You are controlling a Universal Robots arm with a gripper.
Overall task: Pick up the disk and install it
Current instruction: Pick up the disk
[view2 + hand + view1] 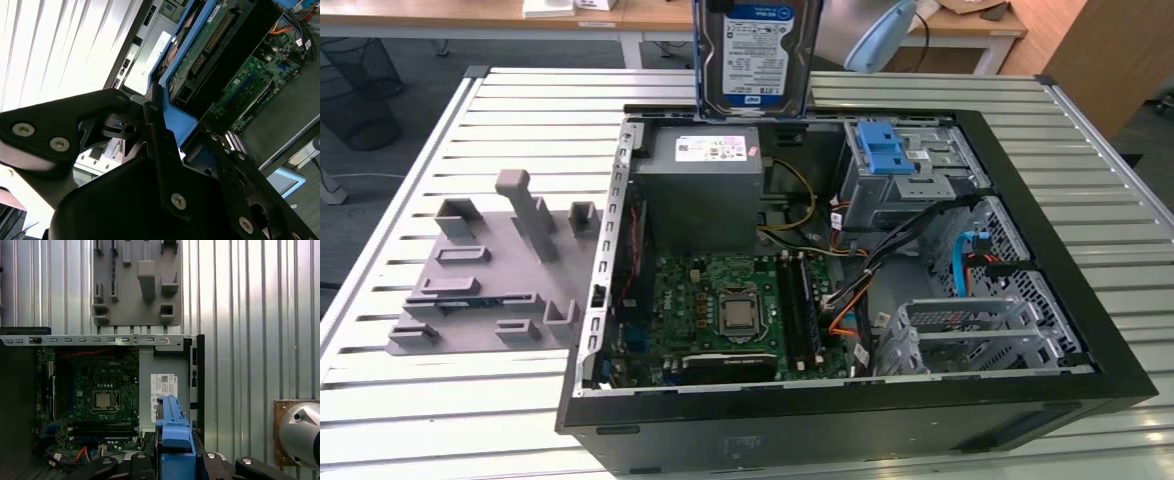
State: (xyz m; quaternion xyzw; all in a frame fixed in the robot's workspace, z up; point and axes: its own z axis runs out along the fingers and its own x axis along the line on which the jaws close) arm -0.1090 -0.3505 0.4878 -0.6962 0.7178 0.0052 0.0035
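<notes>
1. Gripper (pixel 180 117) has its black fingers (pixel 151 107) closed on the bright blue frame of the disk (pixel 215 35). One finger presses on each side of the frame, as both wrist views show.
2. The disk (pixel 758 50) hangs upright in the air and touches nothing below it. Its white-and-blue label faces the exterior camera. In the second wrist view its green circuit-board side shows.
3. It sits above the far wall of the open computer case (pixel 854 410), over the part of the tabletop (pixel 520 100) nearest the far edge.
4. Just below the disk, inside the case, is the grey power supply box (pixel 700 190) with its white sticker. In the first wrist view the blue frame (pixel 172 432) lines up beside that sticker.
5. The motherboard (pixel 734 305) fills the case floor toward the near edge of the tabletop.
6. A small blue ridged latch (pixel 883 150) sits on the metal bay at the far side of the case, toward the exterior view's right. It is well apart from the disk.
7. A silver drive cage (pixel 974 330) occupies the near corner of the case on the exterior view's right.
8. A grey fixture plate (pixel 480 280) with upright pegs lies flat on the slatted tabletop. It is beside the case, toward the edge at the exterior view's left.
</notes>
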